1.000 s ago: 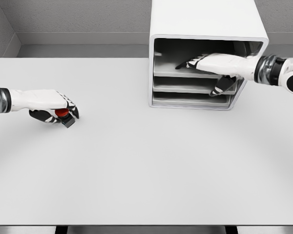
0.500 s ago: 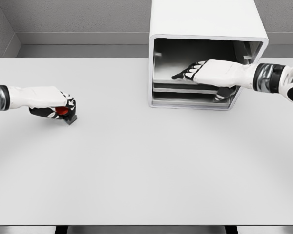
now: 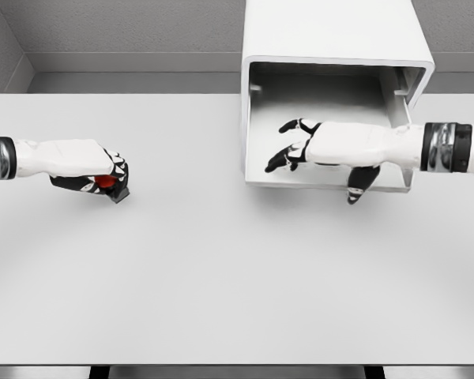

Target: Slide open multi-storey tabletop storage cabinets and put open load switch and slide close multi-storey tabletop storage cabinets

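cabinet (image 3: pixel 332 35): white box at 1 o'clock on the table (image 3: pixel 221 276), open face toward the camera. A drawer is pulled out past the mouth right now; interior looks bare, partly hidden by the right arm.
switch (image 3: pixel 109 184): small dark block with a red button, at 9 o'clock on the table, well apart from the cabinet.
left hand (image 3: pixel 91 170): fingers curled around the switch, red cap showing between them. Can't tell whether it's lifted or resting on the table.
right hand (image 3: pixel 316 146): across the cabinet mouth, fingers spread and loose, holding nothing. Thumb hangs down past the lower lip.
switch handling: judged rigid, light, compact. Hard plastic, likely a bit slick. Best gripped on the dark body's flat sides, not the red cap, which may depress or roll under pressure.
cabinet handling: stiff shell, looks light enough to skid or tip if pulled hard. Drawer fronts are the place to hook fingers, pulling straight toward 6 o'clock.
risk: switch twisting in a five-finger wrap during the carry toward 1 o'clock.
stage: judged early, switch not yet stowed.
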Robot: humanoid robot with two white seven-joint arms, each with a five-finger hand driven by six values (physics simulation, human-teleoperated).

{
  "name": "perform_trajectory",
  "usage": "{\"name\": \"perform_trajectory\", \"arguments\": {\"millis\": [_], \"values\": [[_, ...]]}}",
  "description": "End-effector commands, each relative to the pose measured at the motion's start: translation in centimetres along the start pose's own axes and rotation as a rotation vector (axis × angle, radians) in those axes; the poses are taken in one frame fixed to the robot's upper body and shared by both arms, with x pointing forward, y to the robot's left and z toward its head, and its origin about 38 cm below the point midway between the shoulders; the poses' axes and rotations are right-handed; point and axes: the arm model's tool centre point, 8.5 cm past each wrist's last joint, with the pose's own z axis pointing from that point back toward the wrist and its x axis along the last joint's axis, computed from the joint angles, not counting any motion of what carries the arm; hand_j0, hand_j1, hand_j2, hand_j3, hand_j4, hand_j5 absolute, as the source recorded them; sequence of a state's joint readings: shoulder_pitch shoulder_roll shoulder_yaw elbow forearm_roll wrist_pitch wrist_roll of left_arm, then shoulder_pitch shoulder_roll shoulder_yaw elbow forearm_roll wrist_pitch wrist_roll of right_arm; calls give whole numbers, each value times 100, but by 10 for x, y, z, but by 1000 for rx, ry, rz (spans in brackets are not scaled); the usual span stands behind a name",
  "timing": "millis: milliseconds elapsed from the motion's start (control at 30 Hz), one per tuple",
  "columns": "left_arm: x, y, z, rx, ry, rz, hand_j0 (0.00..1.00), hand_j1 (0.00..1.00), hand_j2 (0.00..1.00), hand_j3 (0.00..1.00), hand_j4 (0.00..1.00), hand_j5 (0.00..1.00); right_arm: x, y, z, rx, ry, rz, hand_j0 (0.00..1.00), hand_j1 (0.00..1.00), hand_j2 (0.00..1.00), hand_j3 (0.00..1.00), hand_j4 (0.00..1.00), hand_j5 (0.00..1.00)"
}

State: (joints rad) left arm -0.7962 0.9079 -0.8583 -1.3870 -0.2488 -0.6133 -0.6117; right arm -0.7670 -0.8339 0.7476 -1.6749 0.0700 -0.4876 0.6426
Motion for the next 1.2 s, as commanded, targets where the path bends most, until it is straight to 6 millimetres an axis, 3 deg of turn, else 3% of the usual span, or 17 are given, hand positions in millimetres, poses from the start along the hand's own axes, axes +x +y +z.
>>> {"name": "perform_trajectory", "arguments": {"millis": [0,200,900,1167], "values": [[1,1,-1,5,-3,5,38,38,38,38,38,38,5,5,1,46,-24,174,100,100,100,100,100,100],[2,1,-1,6,-7,2,38,38,38,38,38,38,5,4,14,28,-3,175,100,100,100,100,100,100],[2,2,-1,7,-5,-1,38,38,38,38,38,38,11,14,11,38,-23,163,100,100,100,100,100,100],[1,2,-1,5,-4,1,38,38,38,38,38,38,10,1,41,-8,34,185,100,100,100,100,100,100]]}}
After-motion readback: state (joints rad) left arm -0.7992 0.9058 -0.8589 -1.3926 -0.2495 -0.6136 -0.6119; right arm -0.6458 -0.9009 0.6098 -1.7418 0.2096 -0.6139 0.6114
